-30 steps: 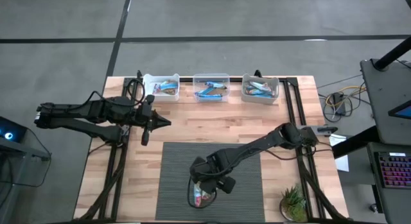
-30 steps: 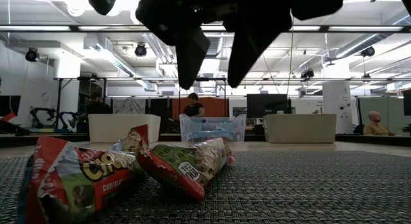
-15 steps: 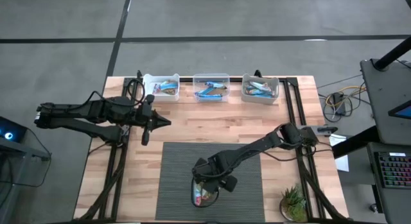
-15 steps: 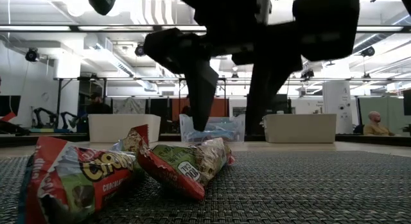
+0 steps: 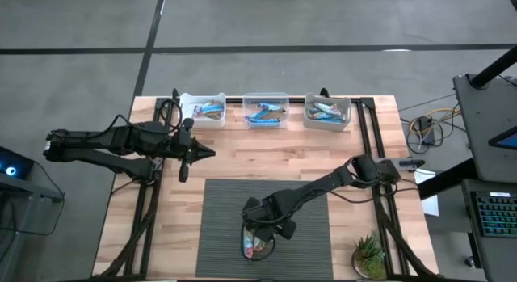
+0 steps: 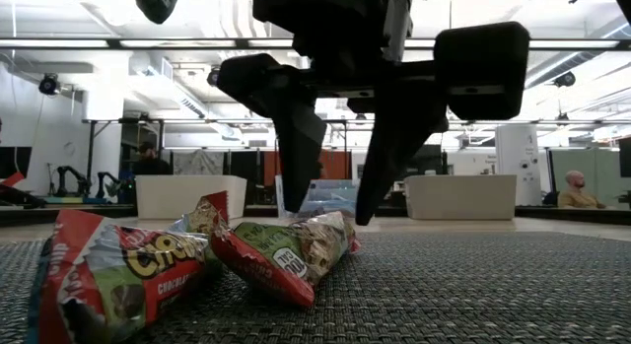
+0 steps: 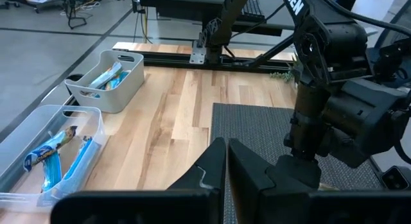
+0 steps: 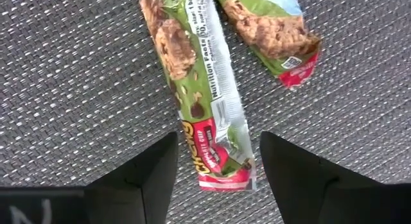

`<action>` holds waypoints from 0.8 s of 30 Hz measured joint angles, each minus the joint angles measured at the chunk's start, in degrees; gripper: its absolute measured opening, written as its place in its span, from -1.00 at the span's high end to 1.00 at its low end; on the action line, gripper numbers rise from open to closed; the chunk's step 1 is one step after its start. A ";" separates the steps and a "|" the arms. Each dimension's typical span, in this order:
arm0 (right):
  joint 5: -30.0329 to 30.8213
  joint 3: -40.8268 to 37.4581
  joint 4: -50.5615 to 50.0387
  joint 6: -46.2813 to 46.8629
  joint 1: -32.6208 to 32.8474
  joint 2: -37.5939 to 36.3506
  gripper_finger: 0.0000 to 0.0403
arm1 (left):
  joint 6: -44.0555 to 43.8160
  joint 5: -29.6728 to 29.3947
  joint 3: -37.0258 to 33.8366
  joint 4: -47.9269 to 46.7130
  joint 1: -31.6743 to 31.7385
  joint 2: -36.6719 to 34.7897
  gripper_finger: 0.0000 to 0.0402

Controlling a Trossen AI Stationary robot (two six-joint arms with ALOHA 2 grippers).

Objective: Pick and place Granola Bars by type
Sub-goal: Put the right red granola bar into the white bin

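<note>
Three bins (image 5: 266, 110) each hold seemingly blue bars (image 5: 265, 114); right pincer (image 5: 260, 240) gapes, left pincer (image 5: 212, 153) closed.

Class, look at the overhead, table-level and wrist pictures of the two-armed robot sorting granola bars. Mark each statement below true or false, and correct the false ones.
1. The right gripper is open, with a green and red granola bar between its fingers. True.
2. The left gripper is lifting a bar from the mat. False: it is shut, holds nothing and waits over the bare wooden table.
3. Three bins stand in a row along the far edge of the table. True: left bin, middle bin, right bin.
4. All three bins are empty. False: each holds wrapped bars.
5. The bars under the right gripper lie on bare wood. False: they lie on the dark woven mat.
</note>
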 joint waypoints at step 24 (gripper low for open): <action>1.41 -2.91 2.61 -1.17 -0.93 0.07 -0.05 | -0.04 -1.49 -0.04 0.02 -0.07 0.02 1.00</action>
